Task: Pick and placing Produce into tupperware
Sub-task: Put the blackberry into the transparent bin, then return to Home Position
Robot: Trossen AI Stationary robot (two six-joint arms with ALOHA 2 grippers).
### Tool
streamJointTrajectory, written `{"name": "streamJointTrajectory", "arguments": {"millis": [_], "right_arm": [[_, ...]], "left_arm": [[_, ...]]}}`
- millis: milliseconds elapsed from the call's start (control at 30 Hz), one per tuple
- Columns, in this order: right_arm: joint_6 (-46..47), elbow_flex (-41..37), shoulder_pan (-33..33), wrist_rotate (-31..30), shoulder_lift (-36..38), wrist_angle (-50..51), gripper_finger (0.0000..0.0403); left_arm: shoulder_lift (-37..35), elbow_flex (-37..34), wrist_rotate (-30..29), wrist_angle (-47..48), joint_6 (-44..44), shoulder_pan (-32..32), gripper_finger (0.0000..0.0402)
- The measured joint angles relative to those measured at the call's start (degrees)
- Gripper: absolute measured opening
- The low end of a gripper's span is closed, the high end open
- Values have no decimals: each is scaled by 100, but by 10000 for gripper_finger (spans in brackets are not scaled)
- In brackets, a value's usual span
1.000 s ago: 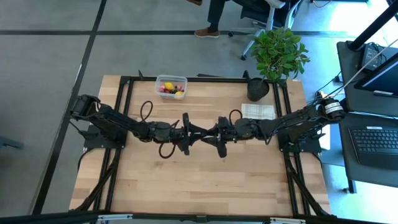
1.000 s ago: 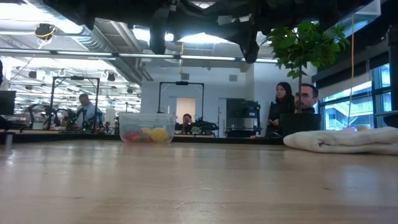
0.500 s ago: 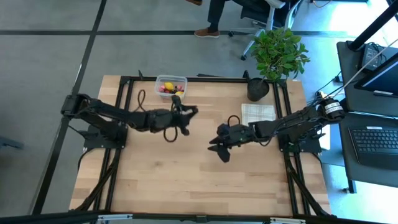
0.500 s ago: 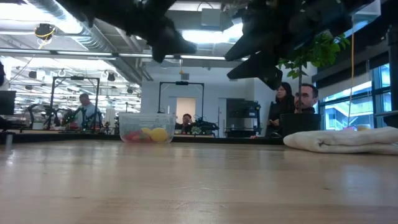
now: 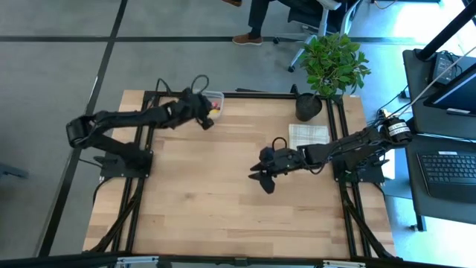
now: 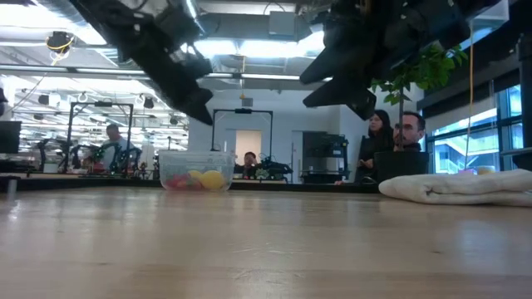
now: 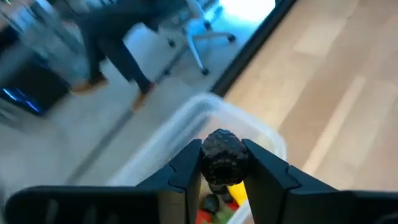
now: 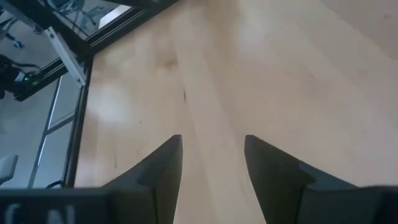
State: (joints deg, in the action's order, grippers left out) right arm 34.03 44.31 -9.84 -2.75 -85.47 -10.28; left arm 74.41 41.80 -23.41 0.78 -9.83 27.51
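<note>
dark berry held over the tub, ready to drop

high view: the left gripper [image 5: 204, 112] reaches to the far edge of the wooden table [image 5: 223, 216] and sits over the tub [image 5: 216, 99], hiding most of it; a bit of yellow and red fruit shows at its rim. the right gripper [image 5: 260, 177] waits near the table's middle, well apart from the tub. a folded white cloth [image 5: 309, 134] and a potted plant [image 5: 331, 67] stand toward the far right corner.

low view: the tub [image 6: 197, 170] is clear, thin-walled plastic with rounded corners, and holds yellow and pink-red fruit [image 6: 199, 179]. the left arm hangs just above it.

left wrist view: the left gripper [image 7: 222, 163] is clamped on a dark berry [image 7: 222, 155], round and bumpy like a blackberry. below it lies the tub's pale rim [image 7: 249, 124], with yellow, red and dark pieces inside.

right wrist view: the right gripper [image 8: 211, 163] has its fingers spread, holding nothing, over bare smooth wood.

judgement: this is the placing step. the next move calls for parting the fingers while the berry is inside the rim line; being small and round, it could bounce or roll off if let go too near the edge.
</note>
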Motion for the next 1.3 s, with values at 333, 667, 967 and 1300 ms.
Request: {"name": "streamJointTrajectory", "arguments": {"millis": [333,667,967,1300], "right_arm": [[-15,0,171,-7,2,38,177],[-105,0,183,-6,2,37,177],[-130,0,185,-7,2,39,177],[-154,2,185,-8,4,21,177]], "left_arm": [[494,-2,1244,90,1374,1175,95],[1168,-2,1413,-17,1578,1414,83],[1174,-2,1415,-48,1583,1412,150],[564,-7,2027,-48,1379,1396,176]]}}
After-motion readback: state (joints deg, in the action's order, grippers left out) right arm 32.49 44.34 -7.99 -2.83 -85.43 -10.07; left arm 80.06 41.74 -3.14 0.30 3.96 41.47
